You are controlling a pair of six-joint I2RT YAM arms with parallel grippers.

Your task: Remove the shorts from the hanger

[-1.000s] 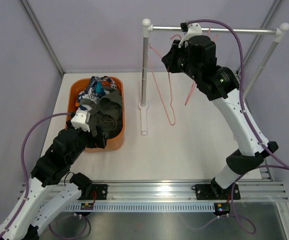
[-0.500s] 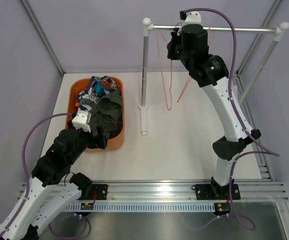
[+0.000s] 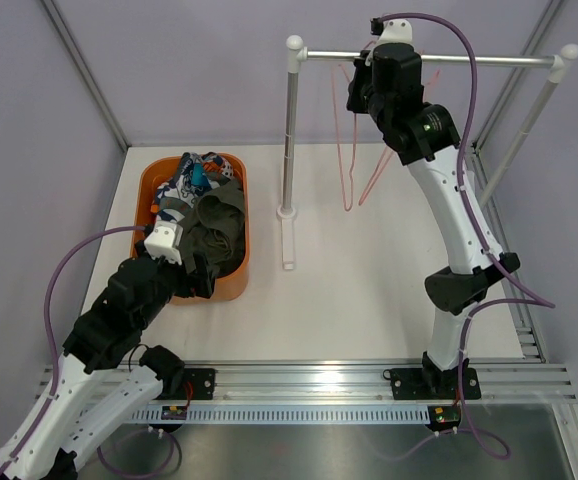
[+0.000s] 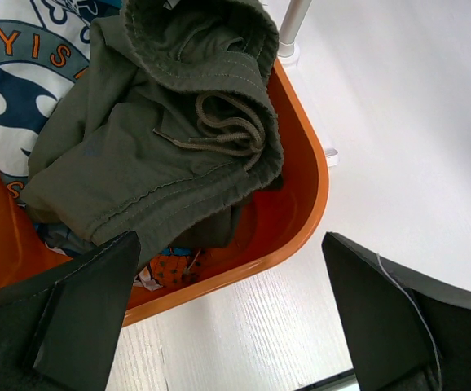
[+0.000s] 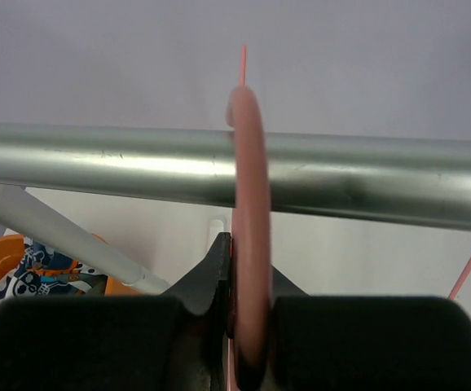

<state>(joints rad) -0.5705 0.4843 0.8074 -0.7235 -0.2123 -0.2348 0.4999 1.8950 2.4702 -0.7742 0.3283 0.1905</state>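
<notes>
Seen from the top, both garments lie in the orange tub [image 3: 246,262] at the left of the table [image 3: 369,290], off the hanger: the olive-green shorts [image 3: 217,222] are on top at the near end and the printed shorts [image 3: 184,180] are at the far end; the left gripper [image 3: 191,272] hangs over the near rim of the tub, released, with nothing in it; the right gripper [image 3: 359,85] is up at the metal rail [image 3: 489,62], where the bare pink hanger [image 3: 347,170] hangs; in the left wrist view the wide-apart fingers [image 4: 85,305] frame the tub rim, the olive-green shorts lie crumpled with the drawstring [image 4: 227,130] on top, and the printed shorts show under them at the upper left; in the right wrist view the jaws are clenched on the hook of the pink hanger, which crosses the rail; the tub with the printed shorts shows well below at the left
</notes>
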